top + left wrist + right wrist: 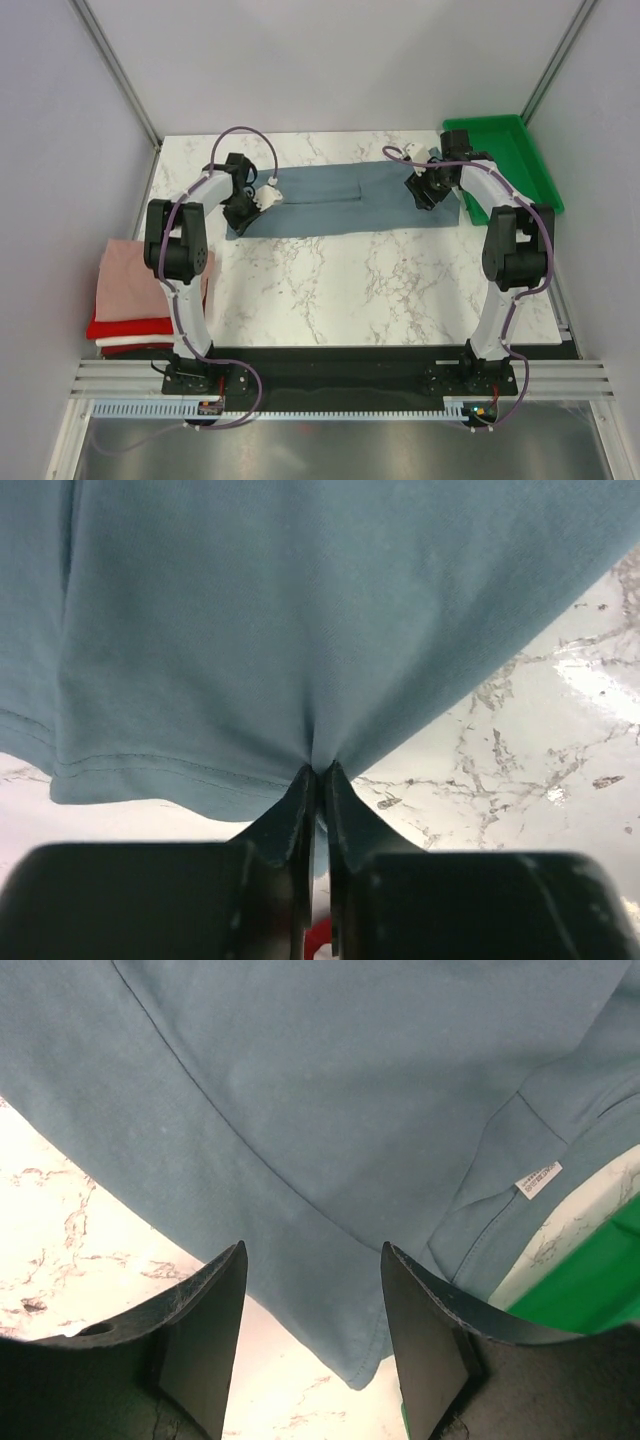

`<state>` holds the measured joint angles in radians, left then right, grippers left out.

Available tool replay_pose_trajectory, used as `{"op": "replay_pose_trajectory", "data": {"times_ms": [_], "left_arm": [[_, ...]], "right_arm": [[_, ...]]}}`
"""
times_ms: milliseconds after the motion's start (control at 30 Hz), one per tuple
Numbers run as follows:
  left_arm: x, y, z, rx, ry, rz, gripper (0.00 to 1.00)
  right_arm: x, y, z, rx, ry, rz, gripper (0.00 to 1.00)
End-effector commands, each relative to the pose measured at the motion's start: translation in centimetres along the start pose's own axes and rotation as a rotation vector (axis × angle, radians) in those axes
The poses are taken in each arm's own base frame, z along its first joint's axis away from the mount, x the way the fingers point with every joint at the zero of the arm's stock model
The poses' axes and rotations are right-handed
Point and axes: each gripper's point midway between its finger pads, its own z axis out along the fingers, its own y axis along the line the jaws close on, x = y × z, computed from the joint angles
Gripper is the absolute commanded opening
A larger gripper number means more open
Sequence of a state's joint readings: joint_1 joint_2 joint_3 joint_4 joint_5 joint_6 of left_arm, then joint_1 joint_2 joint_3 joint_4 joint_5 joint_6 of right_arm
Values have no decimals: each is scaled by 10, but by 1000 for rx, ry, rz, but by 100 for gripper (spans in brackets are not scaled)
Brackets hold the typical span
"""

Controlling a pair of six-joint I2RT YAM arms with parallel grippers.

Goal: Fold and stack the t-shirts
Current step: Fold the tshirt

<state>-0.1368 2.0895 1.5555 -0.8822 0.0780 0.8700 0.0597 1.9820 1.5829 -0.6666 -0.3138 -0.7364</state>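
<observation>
The blue-grey shirt lies as a long strip at the far side of the bench. The left jaws are clenched on its edge. The right jaws stand released over its other end, near the green tray.

Bright, even light from above fills the top view, which is sharp; the arms throw only faint, soft shadows on the table. In both wrist views the marble glares near white, the blue-grey shirt is crisp, and the dark jaws blur.
</observation>
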Motion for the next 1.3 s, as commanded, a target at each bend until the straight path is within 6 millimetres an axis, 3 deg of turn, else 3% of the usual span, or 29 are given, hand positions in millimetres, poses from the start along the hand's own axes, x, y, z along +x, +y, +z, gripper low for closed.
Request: {"op": "replay_pose_trajectory", "data": {"times_ms": [0,133,200,233,367,500,633,667,767,900,1067,1267], "left_arm": [[20,-12,14,39,61,46,7],[25,-38,-4,114,66,62,2],[29,-66,-19,194,84,111,2],[23,-77,-33,193,68,152,2],[27,-132,-61,303,129,263,2],[22,-189,-84,432,173,305,3],[17,-246,-107,565,183,351,19],[16,-251,-112,573,180,346,28],[5,-254,-128,559,127,346,48],[-6,-237,-127,467,95,366,51],[-16,-205,-79,350,115,370,45],[-23,-205,-29,375,126,303,37]], "right_arm": [[-23,-18,-17,76,-55,11,64],[-29,-48,-17,214,-52,78,64],[-36,-62,-15,256,-55,93,64],[-38,-63,-14,257,-58,91,64],[-46,-71,-7,254,-79,73,64],[-50,-74,17,226,-84,82,64],[-55,-75,27,226,-101,86,64],[-57,-76,27,229,-110,92,64],[-62,-77,22,239,-130,107,64],[-68,-75,16,239,-146,127,64],[-68,-71,26,241,-129,136,64],[-64,-65,47,241,-83,107,63]]}}
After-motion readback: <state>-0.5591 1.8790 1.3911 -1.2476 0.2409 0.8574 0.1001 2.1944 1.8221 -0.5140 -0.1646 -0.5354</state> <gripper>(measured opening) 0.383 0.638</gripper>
